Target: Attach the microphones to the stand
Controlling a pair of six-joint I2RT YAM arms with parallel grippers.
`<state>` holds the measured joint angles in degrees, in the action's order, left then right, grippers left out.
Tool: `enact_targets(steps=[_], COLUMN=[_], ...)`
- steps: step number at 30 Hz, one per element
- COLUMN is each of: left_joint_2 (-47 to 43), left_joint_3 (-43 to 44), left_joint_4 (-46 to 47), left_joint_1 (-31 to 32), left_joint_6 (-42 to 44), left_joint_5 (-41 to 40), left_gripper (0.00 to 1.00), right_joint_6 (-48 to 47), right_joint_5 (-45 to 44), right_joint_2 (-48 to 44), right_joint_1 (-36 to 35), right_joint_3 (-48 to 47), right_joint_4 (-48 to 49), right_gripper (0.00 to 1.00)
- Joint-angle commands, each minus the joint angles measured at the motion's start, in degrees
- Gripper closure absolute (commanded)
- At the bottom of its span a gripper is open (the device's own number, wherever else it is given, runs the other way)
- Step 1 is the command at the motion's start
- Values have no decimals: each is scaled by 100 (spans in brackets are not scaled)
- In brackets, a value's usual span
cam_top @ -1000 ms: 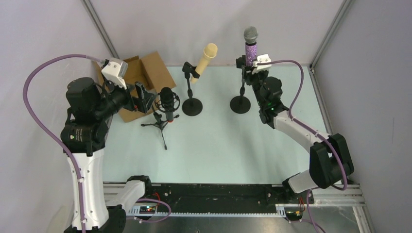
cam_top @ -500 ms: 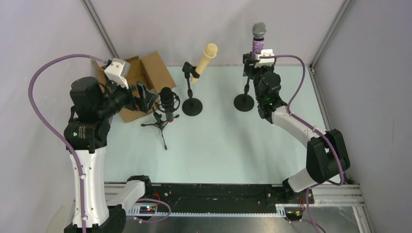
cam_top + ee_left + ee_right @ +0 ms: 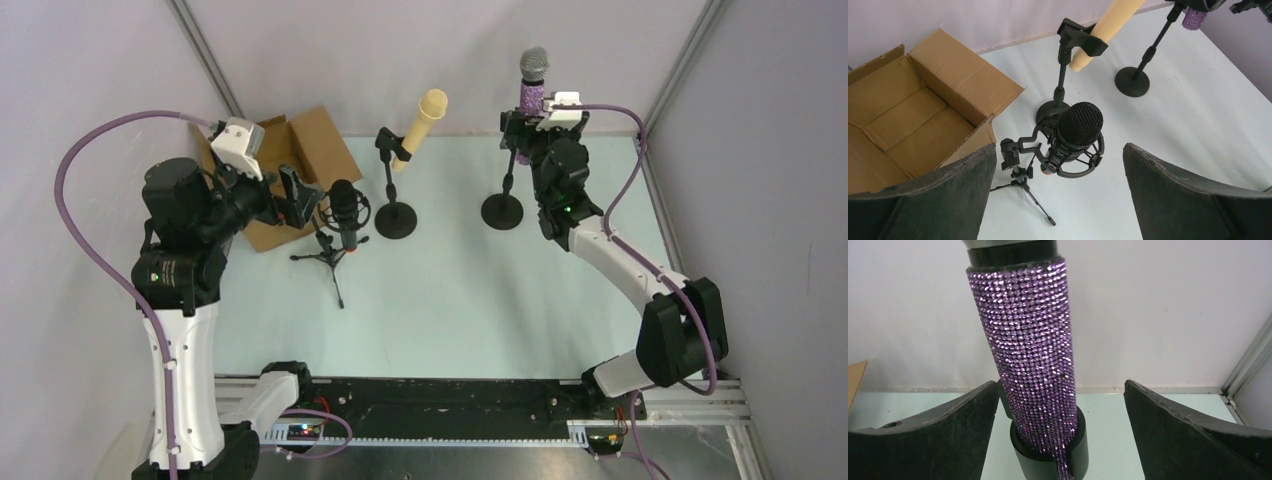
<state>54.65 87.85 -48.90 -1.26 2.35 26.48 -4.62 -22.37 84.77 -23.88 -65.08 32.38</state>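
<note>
- Standing upright at upper right of the overhead view, the purple microphone (image 3: 1028, 340) sits clipped in its stand (image 3: 502, 210).
- The right gripper (image 3: 1060, 390) brackets its barrel with jaws spread, clear gaps either side: released.
- The left gripper (image 3: 1058, 150) hangs wide open above the black microphone (image 3: 1079, 125), grasping nothing.
- Rigid barrel, studded skin likely grippy; mid-body above the clip seems the best hold, sparing the mesh head.

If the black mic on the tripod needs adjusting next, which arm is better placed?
Left. The left gripper is open and aimed at the black mic close by; the right gripper stands open around the purple mic, farther off.
</note>
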Motion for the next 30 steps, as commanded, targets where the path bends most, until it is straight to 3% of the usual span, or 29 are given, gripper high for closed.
enact_targets(steps=[1, 9, 20, 26, 30], left_joint_2=[-67, -188, -161, -310, -372], left_joint_3=[-64, -187, -279, -499, -636], left_joint_4=[238, 268, 274, 277, 277], left_joint_1=[-41, -46, -41, -41, -48], left_joint_6=[-174, -102, -156, -128, -96], left_joint_5=[-114, -180, -150, -178, -291], left_gripper=[0, 0, 0, 0, 0], right_joint_6=[295, 956, 1100, 1309, 1331], right_joint_5=[-238, -477, -876, -402, 628], right_joint_2=[-581, -1865, -3528, -3776, -3455], right_joint_1=[57, 55, -1140, -1674, -2348], right_joint_3=[-202, 100, 449, 750, 894], right_joint_4=[-525, -1809, -3473, -3847, -3508], right_gripper=[1, 1, 1, 1, 0])
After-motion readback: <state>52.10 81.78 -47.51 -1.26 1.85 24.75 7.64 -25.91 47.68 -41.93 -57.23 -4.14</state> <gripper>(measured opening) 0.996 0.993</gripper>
